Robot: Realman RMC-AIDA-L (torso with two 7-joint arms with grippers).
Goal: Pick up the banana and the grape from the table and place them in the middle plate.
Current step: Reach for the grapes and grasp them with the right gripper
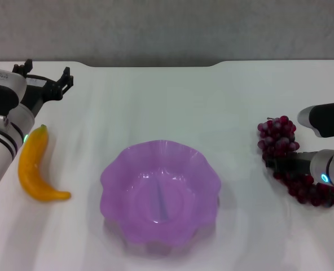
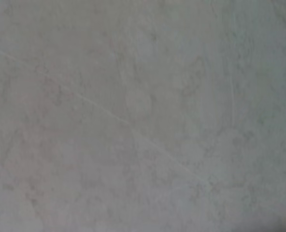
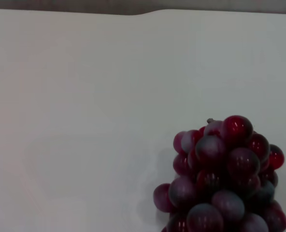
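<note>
The yellow-orange banana point(image 1: 34, 167) lies on the white table point(image 1: 172, 101) at the left, its green tip pointing away from me. My left gripper point(image 1: 46, 77) hovers just beyond that tip, open, with nothing between its fingers. The left wrist view shows only the grey wall. The dark red-purple grape point(image 1: 278, 137) bunch lies at the right. My right gripper point(image 1: 288, 164) is low over the bunch's middle, covering part of it. The right wrist view shows the grape point(image 3: 220, 179) bunch's end close up, without fingers. The purple middle plate point(image 1: 117, 169) stands empty in the centre.
The table's far edge point(image 1: 155, 63) runs along the back, with a grey wall behind it. White tabletop stretches between the plate and each fruit.
</note>
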